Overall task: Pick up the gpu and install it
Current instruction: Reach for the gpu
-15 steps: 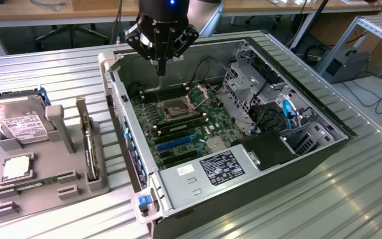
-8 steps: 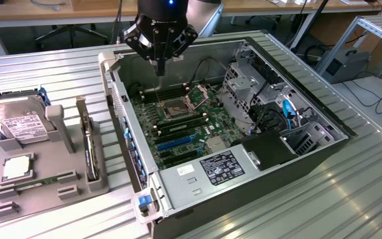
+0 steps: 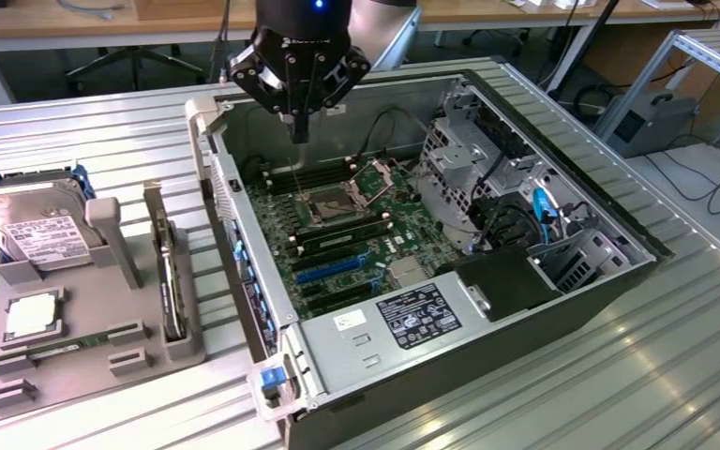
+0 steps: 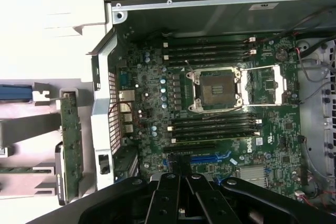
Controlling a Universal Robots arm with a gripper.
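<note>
The gpu [image 3: 165, 267] stands on edge in a slot of the grey holder [image 3: 85, 366], at the exterior view's left beside the open computer case [image 3: 561, 281]. In the wrist view the gpu [image 4: 71, 145] appears as a narrow green board outside the case wall. My gripper [image 3: 299, 134] hangs above the far end of the motherboard [image 3: 348, 234], well apart from the gpu. Its fingers [image 4: 168, 198] are shut together with nothing between them. The blue expansion slot [image 4: 210, 158] lies on the board just beyond the fingertips.
The grey holder also carries a silver hard drive [image 3: 37, 236], a processor chip [image 3: 33, 314] and a green memory stick [image 3: 53, 347]. Inside the case are an open processor socket [image 4: 215, 90], a drive cage [image 3: 467, 159] and loose cables [image 3: 542, 211]. The ribbed metal table [image 3: 585, 375] surrounds everything.
</note>
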